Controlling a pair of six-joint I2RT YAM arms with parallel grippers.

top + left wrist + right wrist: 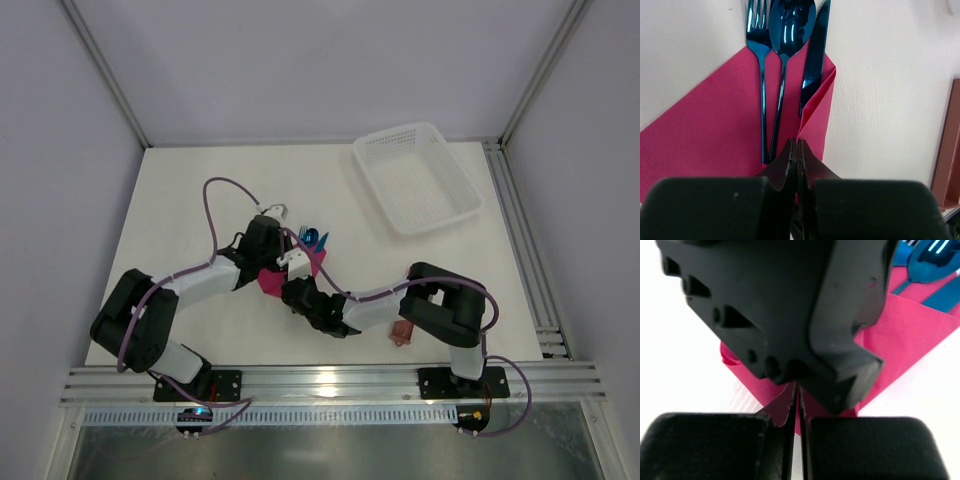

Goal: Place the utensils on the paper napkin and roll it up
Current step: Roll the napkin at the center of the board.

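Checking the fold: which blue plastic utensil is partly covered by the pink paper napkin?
The serrated blue knife: the napkin folds over its handle; fork and spoon lie uncovered.

Bright, even light; glare streaks the utensils (790, 30), foreground blurred.

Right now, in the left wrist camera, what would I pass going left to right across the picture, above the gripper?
fork → spoon → knife → reddish-brown sleeve at the right edge.
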